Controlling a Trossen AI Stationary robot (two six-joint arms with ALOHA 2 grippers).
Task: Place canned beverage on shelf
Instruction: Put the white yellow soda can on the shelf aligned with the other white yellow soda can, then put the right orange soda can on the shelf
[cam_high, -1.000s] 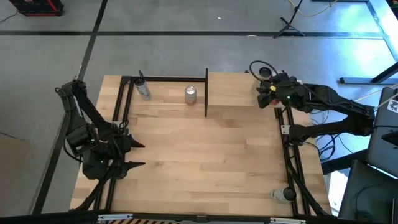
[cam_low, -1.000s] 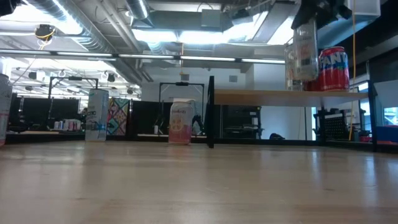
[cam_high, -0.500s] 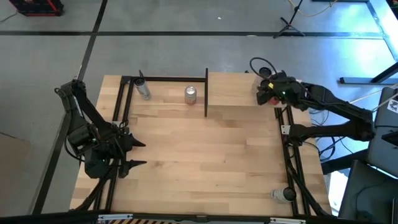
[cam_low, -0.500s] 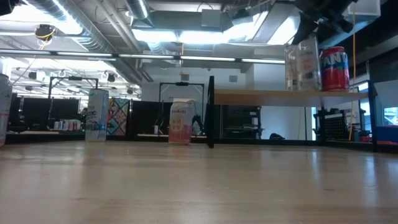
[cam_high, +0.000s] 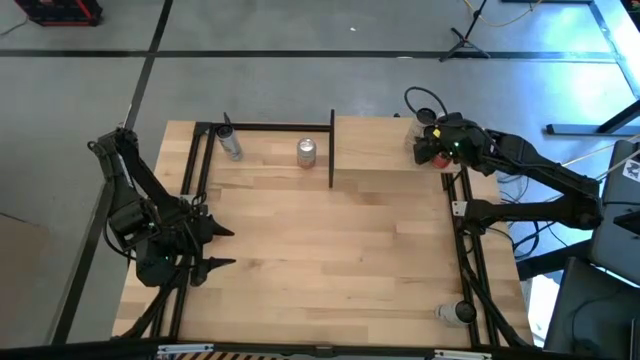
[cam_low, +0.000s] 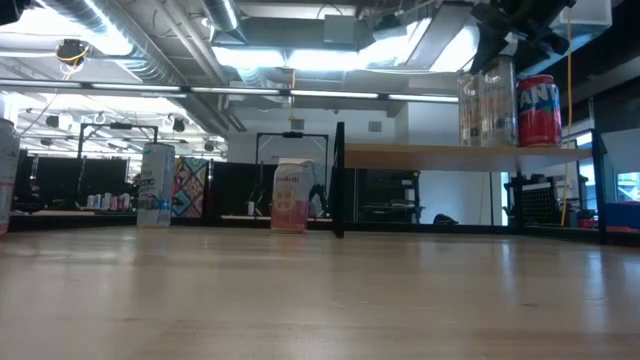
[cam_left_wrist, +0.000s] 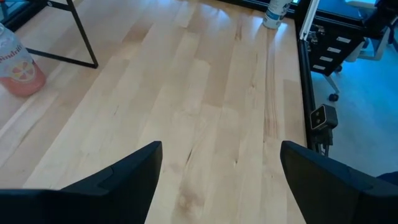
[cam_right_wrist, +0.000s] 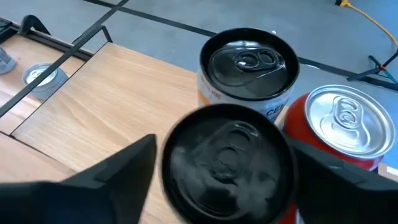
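- At the shelf's (cam_high: 380, 150) far right corner, the right gripper (cam_high: 430, 150) hangs over a group of three cans.
- The task's can (cam_right_wrist: 227, 162) is the nearest one in the right wrist view. It has a dark, glossy round top with a pull tab, and its side is hidden there.
- In the low view this can (cam_low: 497, 100) looks pale and tall. It stands upright on the shelf board, close to the right end.
- The right fingers (cam_right_wrist: 106, 174) straddle the can's top, one on each side and very near its rim. I cannot tell whether they press on it or stand just clear.
- Just beside it stands a second can (cam_right_wrist: 249, 62) with a dark top and a white and orange side.
- A red can (cam_right_wrist: 345, 124) with a silver top stands next to both, nearest the shelf's right edge.
- The shelf is a plain pale-wood panel on thin black posts, raised above the table (cam_high: 330, 260).
- The left gripper (cam_high: 228, 248) waits high over the table's near left part, fingers spread wide with nothing between them.
- On the table by the shelf's left post stands a pink can (cam_low: 289, 197); a blue and white can (cam_low: 156, 185) stands farther left.
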